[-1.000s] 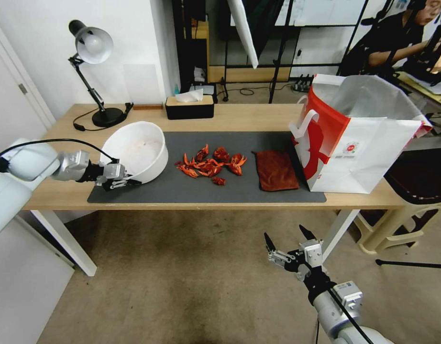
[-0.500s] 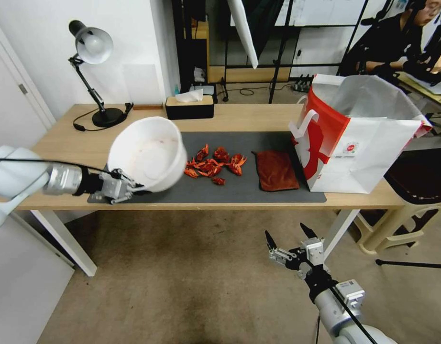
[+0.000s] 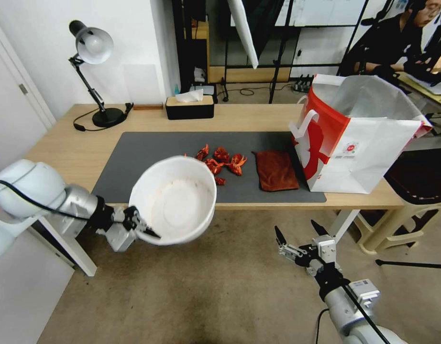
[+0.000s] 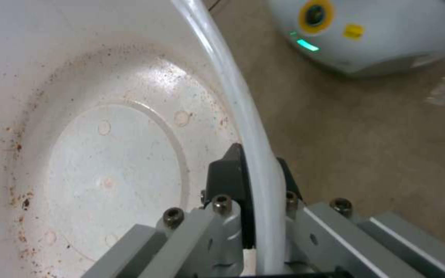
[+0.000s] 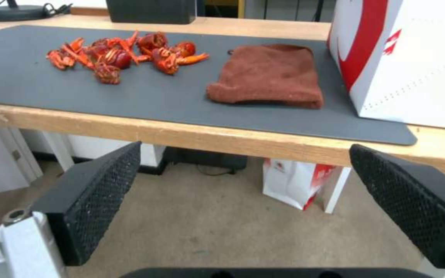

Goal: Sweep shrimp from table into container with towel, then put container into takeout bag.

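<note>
From the head camera, your left gripper (image 3: pixel 146 232) is clamped on the rim of the container (image 3: pixel 175 205), holding the white bowl in the air just off the near edge of the table (image 3: pixel 77 153), its mouth tipped up toward the camera. Behind it, the shrimp (image 3: pixel 223 160) lie in a loose pile on the dark mat (image 3: pixel 134 153), partly hidden by the bowl's far rim. The towel (image 3: pixel 276 170) lies flat on the mat just beside them, between the pile and the takeout bag (image 3: pixel 359 138), which stands upright and open at the table's right end. Your right gripper (image 3: pixel 299 237) hangs in front of the table, over the floor, fingers spread wide with nothing between them.

On the left wrist camera, you see the black pads (image 4: pixel 230 181) pinching the container's rim (image 4: pixel 243 127), one inside and one outside, with reddish specks across the bowl's floor.

On the right wrist camera, both mesh pads (image 5: pixel 104 193) stand far apart just above table height, and beyond them sit the shrimp (image 5: pixel 119 54), the towel (image 5: pixel 269 77) and the bag's red-and-white side (image 5: pixel 403 58).
</note>
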Motion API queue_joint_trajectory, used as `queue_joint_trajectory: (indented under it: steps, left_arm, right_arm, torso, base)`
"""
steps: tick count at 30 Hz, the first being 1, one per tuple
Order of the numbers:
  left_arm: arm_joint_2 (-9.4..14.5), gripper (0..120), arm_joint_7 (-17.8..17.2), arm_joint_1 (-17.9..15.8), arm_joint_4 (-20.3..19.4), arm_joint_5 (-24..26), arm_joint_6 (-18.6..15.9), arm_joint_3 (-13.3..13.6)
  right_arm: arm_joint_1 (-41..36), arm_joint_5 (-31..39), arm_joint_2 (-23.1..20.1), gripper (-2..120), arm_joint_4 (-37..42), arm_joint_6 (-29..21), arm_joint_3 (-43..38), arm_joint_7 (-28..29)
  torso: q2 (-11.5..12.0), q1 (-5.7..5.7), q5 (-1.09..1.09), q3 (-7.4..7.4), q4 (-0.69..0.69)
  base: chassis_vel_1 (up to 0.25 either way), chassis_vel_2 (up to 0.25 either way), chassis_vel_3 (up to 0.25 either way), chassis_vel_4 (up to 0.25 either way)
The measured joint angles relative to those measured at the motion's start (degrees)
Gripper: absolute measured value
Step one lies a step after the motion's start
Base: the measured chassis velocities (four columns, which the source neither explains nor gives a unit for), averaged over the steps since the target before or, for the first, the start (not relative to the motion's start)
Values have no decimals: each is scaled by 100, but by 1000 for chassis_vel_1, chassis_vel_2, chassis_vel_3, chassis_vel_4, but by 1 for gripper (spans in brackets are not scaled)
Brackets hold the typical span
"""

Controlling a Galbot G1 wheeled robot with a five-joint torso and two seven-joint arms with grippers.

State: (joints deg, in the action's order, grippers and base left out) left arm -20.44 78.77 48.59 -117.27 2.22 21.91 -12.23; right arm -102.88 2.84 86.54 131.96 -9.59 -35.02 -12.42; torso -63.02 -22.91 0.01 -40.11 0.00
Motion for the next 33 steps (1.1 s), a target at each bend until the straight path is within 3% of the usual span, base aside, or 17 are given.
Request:
queue_joint_trajectory:
  steps: [7, 13, 17, 23, 25, 27, 29, 32, 33]
  left_arm:
    - [-105, 0, 603, 248, -38, -266, 289, 22]
    - [-236, 0, 640, 574, 10, -692, 477, 53]
    - [-454, 0, 558, 787, 184, -1075, 587, 127]
    - [-974, 0, 318, 1027, 921, -1639, 742, 263]
    - [-1052, 0, 274, 1037, 1046, -1703, 761, 277]
    - [-1292, 0, 102, 1037, 1365, -1892, 801, 315]
    - [-1352, 0, 55, 1026, 1428, -1937, 803, 325]
    - [-1691, 0, -298, 834, 1619, -2250, 804, 435]
    - [-1691, 0, -298, 834, 1619, -2250, 804, 435]
  right_arm:
    - [-33, -7, 57, 100, 89, -3, -49, 6]
    - [-48, -3, 62, 100, 109, -7, -80, 10]
    - [-66, 28, 55, 100, 157, -10, -104, 11]
    - [-23, 127, -36, 100, 264, -73, -120, 19]
    - [-16, 141, -54, 100, 272, -82, -113, 21]
    - [6, 211, -109, 100, 320, -103, -98, 36]
    - [13, 243, -128, 100, 340, -114, -95, 42]
    - [57, 579, -213, 100, 471, -200, -73, 105]
    - [57, 579, -213, 100, 471, -200, -73, 105]
  torso:
    - [0, 0, 0, 0, 0]
    - [0, 0, 0, 0, 1]
    - [0, 0, 0, 0, 0]
    - [0, 0, 0, 0, 1]
    - [0, 0, -1, 0, 0]
    - [0, -1, -1, 0, 1]
    - [0, -1, -1, 0, 1]
    - [0, -1, -1, 0, -3]
    - [0, -1, -1, 0, -3]
  base:
    - [0, 0, 0, 0]
    - [0, 0, 0, 0]
    - [0, 0, 0, 0]
    - [0, 0, 0, 0]
    - [0, 0, 0, 0]
    - [0, 0, 0, 0]
    - [0, 0, 0, 0]
    - [0, 0, 0, 0]
    - [0, 0, 0, 0]
